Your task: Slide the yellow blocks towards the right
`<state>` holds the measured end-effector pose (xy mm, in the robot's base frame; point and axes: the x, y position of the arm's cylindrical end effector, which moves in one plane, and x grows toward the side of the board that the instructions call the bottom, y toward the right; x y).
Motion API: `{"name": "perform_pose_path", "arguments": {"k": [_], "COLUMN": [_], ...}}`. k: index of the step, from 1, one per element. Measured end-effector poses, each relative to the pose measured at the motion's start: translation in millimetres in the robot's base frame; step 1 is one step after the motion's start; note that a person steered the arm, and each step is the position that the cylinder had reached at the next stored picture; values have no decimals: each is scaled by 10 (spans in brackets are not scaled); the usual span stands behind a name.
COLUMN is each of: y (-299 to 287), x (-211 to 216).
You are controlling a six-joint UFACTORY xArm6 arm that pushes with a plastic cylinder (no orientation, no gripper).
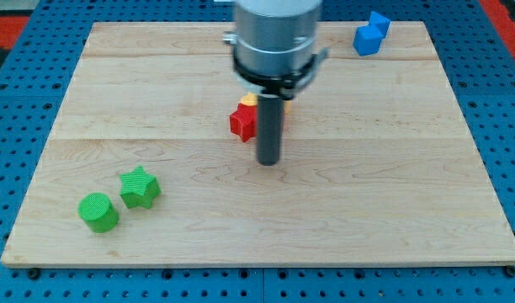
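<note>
1. Wooden board (392, 210) lies on a blue surface; one arm comes in from the view's top centre, grey cylindrical body over a straight dark rod.
2. My tip (268, 162) sits on the board near the centre, just below and to the view's right of the red block cluster.
3. No pincer on this rig: the arm ends in a plain rod, nothing is grasped, so there is no opening to report.
4. Yellow block (250, 100): only a small sliver shows, just above the red block and tucked against the rod and arm body. Shape cannot be made out. A second bit of yellow or orange peeks at the rod's right side; cannot tell if it is a separate block.
5. Red block (242, 122), star-like shape, touches or sits just beside the rod's left side, above my tip.
6. Green cylinder (98, 211) and green star (140, 187) sit near each other at the view's bottom left, well apart from my tip.
7. Two blue blocks (371, 34) touch each other at the view's top right edge of the board.
</note>
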<state>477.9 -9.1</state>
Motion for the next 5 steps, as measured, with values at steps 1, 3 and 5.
{"name": "perform_pose_path", "arguments": {"k": [1,3,5], "y": [-403,-1422,-1673], "x": [-150,-345,-896]}}
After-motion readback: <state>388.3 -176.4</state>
